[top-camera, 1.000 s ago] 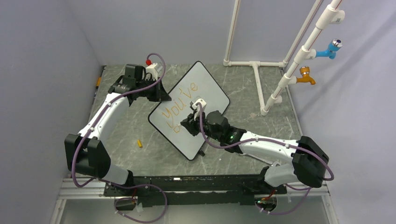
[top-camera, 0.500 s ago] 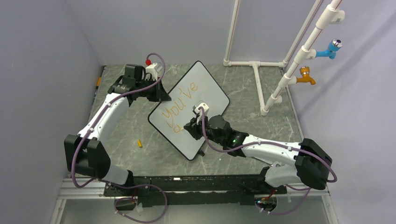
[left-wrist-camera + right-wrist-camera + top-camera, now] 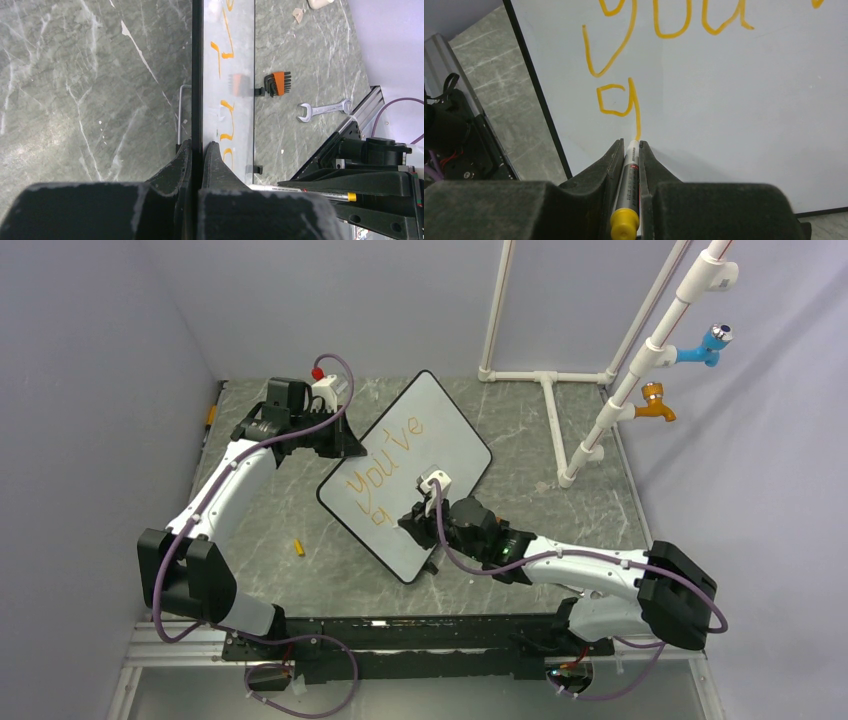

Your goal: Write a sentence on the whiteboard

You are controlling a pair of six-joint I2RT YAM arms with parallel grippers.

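The whiteboard (image 3: 447,430) lies tilted on the table, turned diagonally. The sentence (image 3: 386,454) reads "You've" in orange, with a "g" (image 3: 375,513) started below it. My left gripper (image 3: 346,446) is shut on the board's far-left black rim; in the left wrist view the gripper (image 3: 198,146) clamps the rim (image 3: 197,75) edge-on. My right gripper (image 3: 416,526) is shut on a silver marker (image 3: 629,175) with a yellow end. In the right wrist view the gripper (image 3: 630,144) holds its tip on the board (image 3: 734,100) at the bottom of the "g" tail (image 3: 636,117).
A yellow marker cap (image 3: 298,547) lies on the table left of the board. A white pipe frame (image 3: 560,390) with blue (image 3: 708,344) and orange (image 3: 655,404) taps stands back right. A hex key set (image 3: 276,83) and wrench (image 3: 322,108) lie beside the board.
My right gripper has drawn back toward the near edge with the marker, pulling the "g" downstroke. The left gripper and the board have not moved.
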